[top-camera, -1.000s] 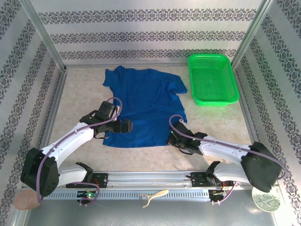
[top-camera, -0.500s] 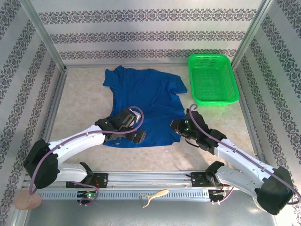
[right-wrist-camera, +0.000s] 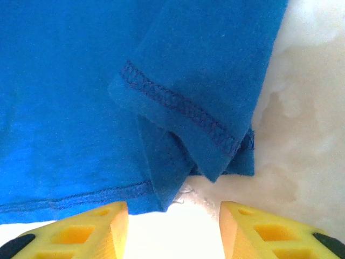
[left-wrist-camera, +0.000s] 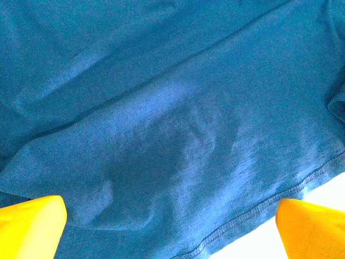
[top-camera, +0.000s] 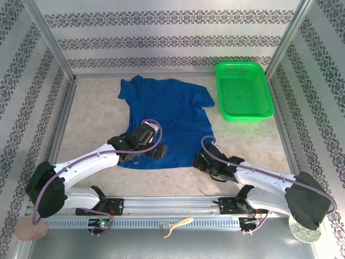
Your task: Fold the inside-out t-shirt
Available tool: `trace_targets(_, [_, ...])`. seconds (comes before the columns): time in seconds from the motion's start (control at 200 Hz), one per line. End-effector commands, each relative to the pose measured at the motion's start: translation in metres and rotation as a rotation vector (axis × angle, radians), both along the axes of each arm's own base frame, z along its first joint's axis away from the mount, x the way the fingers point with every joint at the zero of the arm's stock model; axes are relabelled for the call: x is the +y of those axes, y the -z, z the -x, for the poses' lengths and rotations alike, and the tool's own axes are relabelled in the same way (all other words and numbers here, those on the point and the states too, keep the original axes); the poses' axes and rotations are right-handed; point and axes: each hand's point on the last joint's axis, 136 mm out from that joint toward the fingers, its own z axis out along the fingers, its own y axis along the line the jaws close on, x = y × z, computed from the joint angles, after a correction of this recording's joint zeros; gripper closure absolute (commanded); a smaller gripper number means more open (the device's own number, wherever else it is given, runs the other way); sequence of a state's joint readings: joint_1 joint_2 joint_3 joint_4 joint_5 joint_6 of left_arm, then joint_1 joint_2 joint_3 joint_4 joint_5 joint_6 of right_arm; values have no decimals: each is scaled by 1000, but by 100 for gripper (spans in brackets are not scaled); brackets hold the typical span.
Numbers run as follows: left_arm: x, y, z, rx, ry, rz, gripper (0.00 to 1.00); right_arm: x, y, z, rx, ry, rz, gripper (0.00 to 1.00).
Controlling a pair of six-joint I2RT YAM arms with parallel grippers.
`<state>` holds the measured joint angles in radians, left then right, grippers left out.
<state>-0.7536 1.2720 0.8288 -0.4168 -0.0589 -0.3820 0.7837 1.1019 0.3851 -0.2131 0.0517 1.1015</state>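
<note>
The inside-out t-shirt (top-camera: 167, 116) lies flat on the pale table, plain blue face up, collar at the far edge and hem toward me. My left gripper (top-camera: 157, 151) hovers over the hem's left part. Its yellow fingertips (left-wrist-camera: 29, 226) stand wide open above the cloth (left-wrist-camera: 161, 124), with the stitched hem (left-wrist-camera: 259, 210) between them. My right gripper (top-camera: 200, 161) sits at the shirt's near right corner. It is open with only bare table between its fingers (right-wrist-camera: 70, 232). A small turned-over flap of the hem (right-wrist-camera: 210, 129) lies just ahead of it.
A green plastic basket (top-camera: 243, 89) stands at the back right. Patterned walls and metal posts (top-camera: 51, 40) close in the table on three sides. Bare table (top-camera: 91, 113) lies to the left of the shirt and to the right in front of the basket.
My right gripper has opened and let go of the shirt's corner, after moving forward and then back toward me. My left gripper has slid right along the hem, still open.
</note>
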Motion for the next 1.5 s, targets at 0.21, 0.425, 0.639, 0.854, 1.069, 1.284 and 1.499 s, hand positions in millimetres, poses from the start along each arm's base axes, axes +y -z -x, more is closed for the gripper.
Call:
trace_targets(0.21, [0,-4,-1,-29,-22,23,0,19,-1,-17,-28,-15,6,62])
trace_targets(0.425, [-1,-1,0,-29,-18,35,0,21,-2,-16,-28,-14,22,67])
trace_targets(0.639, [-3,1,1,-26,-9,40,0,20,-8,-13,-40,-4,33,68])
trace_targets(0.854, [-3,4,2,-25,-5,43,0,18,-19,-10,-59,5,35,60])
trace_targets(1.069, [-4,4,1,-25,-3,47,0,17,-16,-8,-47,16,37,58])
trace_targets(1.284, [-4,2,1,-29,-3,51,0,16,-4,-9,-27,31,58,57])
trace_targets(1.499, [-7,1,-1,-25,4,48,1,23,0,-20,-22,32,69,61])
